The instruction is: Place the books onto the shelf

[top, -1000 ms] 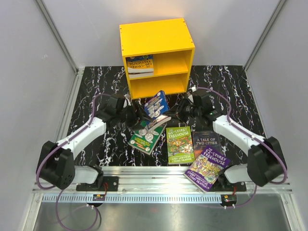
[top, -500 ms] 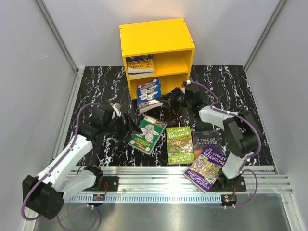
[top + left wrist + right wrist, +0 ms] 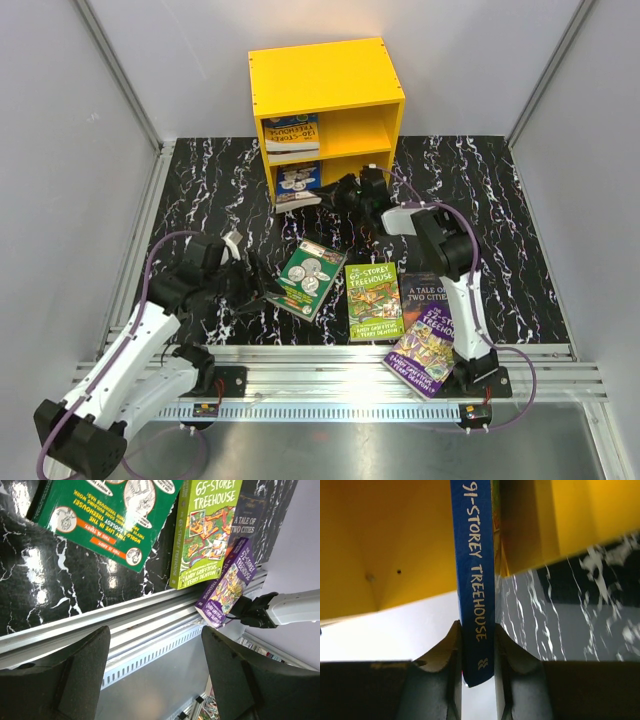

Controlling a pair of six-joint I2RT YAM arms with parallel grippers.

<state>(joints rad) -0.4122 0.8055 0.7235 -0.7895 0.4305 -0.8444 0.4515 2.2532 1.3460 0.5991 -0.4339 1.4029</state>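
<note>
The yellow shelf [image 3: 325,75] stands at the back, with two books [image 3: 292,135] lying in its upper compartment. My right gripper [image 3: 345,192] is shut on the blue "91-Storey Treehouse" book [image 3: 298,183], which sits at the left of the lower compartment's mouth. In the right wrist view its spine [image 3: 475,580] is pinched between the fingers [image 3: 477,650], with the shelf's yellow wall [image 3: 385,545] behind. My left gripper [image 3: 262,290] is open and holds nothing, just left of the green book [image 3: 308,278]. The left wrist view shows its jaws [image 3: 155,675] wide apart over the front rail.
On the black marbled table lie the green book [image 3: 110,515], "65-Storey Treehouse" [image 3: 373,300], "A Tale of Two Cities" [image 3: 428,290] and a purple Treehouse book [image 3: 430,350] overhanging the front rail [image 3: 340,365]. Grey walls close in both sides.
The right gripper has carried the blue book from above the table's middle back to the shelf's lower compartment. The left arm has drawn back toward the near left, jaws still open.
</note>
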